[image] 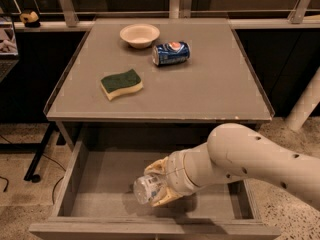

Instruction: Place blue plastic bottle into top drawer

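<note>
The blue plastic bottle [147, 187] is a small clear bottle lying sideways in my gripper [159, 184], its end pointing to the lower left. My gripper is shut on it, with one yellowish finger above and one below. It hangs low inside the open top drawer [100, 184], over the middle of the flat grey-brown bottom. I cannot tell whether the bottle touches the drawer floor. My white arm [250, 159] reaches in from the right.
On the table top [210, 89] lie a green and yellow sponge [121, 83], a blue Pepsi can [171, 53] on its side and a beige bowl [139, 35]. The drawer's front wall [150, 230] is near the lower edge. A white post [306, 104] stands at right.
</note>
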Controlling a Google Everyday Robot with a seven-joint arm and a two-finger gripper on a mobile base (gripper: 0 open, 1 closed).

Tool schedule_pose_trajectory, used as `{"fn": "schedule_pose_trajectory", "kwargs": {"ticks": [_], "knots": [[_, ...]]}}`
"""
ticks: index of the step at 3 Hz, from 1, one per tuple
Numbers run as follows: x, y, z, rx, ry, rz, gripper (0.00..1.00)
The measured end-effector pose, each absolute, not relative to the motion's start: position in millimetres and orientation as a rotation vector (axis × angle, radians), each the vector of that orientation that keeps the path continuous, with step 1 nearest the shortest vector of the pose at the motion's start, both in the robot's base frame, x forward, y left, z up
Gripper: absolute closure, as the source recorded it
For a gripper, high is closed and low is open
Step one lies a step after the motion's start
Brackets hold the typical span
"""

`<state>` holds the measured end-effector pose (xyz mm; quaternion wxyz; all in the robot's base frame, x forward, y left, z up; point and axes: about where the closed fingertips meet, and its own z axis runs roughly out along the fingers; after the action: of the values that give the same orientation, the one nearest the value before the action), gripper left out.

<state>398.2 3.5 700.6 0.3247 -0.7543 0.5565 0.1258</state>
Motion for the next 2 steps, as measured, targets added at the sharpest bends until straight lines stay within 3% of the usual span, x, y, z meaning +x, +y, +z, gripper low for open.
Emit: {"fn": "schedule_pose_trajectory", "kwargs": {"ticks": [2], "knots": [[398.2,3.6,700.6,-1.978,1.459,0.330,0.58]]}}
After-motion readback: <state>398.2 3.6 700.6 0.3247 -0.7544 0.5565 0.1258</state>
